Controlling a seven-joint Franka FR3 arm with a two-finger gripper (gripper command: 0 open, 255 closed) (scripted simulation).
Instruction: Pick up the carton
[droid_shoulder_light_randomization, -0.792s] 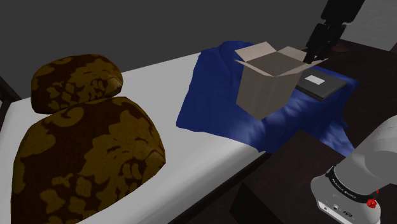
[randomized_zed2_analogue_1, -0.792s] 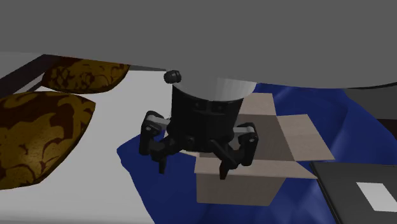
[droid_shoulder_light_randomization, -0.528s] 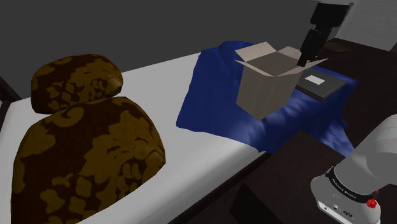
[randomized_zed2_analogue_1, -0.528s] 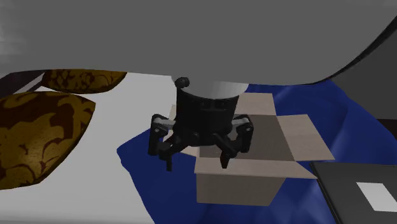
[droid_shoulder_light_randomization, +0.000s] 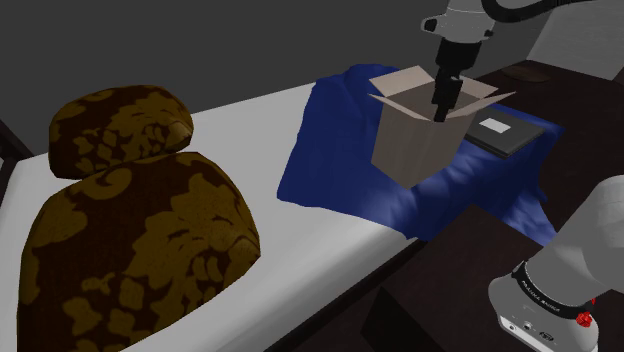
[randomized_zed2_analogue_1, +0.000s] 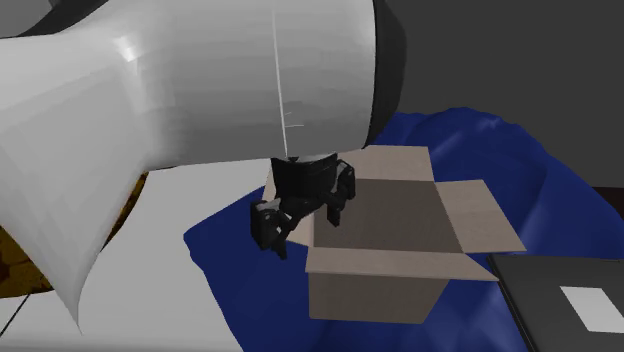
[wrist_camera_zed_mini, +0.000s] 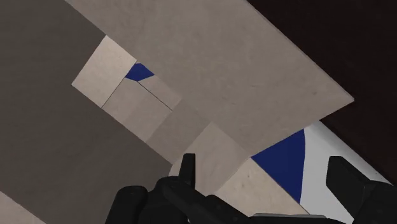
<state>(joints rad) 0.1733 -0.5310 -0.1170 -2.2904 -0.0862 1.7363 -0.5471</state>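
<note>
Your pincer (wrist_camera_zed_mini: 264, 167) stood wide open and gripped nothing. The open-topped carton (droid_shoulder_light_randomization: 412, 145) sat directly beneath it, resting on a blue blanket (droid_shoulder_light_randomization: 335, 165). One finger (wrist_camera_zed_mini: 186, 170) hung over the carton's inside. The other finger (wrist_camera_zed_mini: 348, 184) hung outside the wall, above the blanket's edge. The wall's rim lay between the two. You could not tell whether either finger touched it. Two brown patterned pillows (droid_shoulder_light_randomization: 140, 230) lay well apart from the pincer.
</note>
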